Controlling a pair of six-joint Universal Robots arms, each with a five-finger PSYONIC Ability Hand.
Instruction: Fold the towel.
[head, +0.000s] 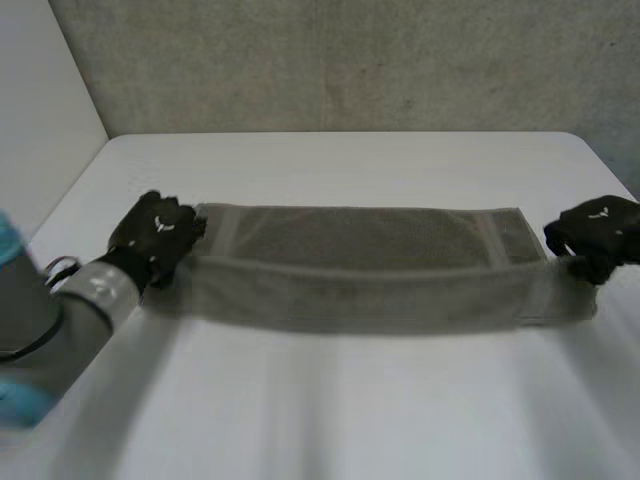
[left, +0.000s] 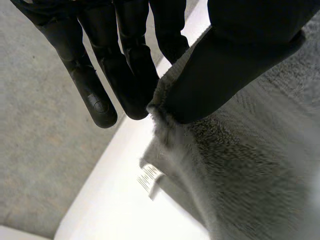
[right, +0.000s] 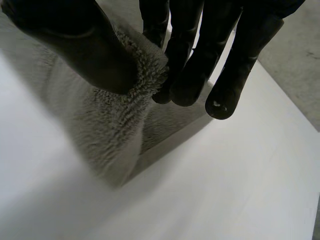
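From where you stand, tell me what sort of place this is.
Probably a robot lab or test bench, not a home: a white table, a plain concrete-looking wall behind it, and the robot's left hand and right hand each pinching one end of a grey towel.

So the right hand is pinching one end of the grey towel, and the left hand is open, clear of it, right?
Not quite. The left hand is shut on the towel too: the left wrist view shows it pinching the towel's edge between thumb and fingers. The right hand does pinch the other end.
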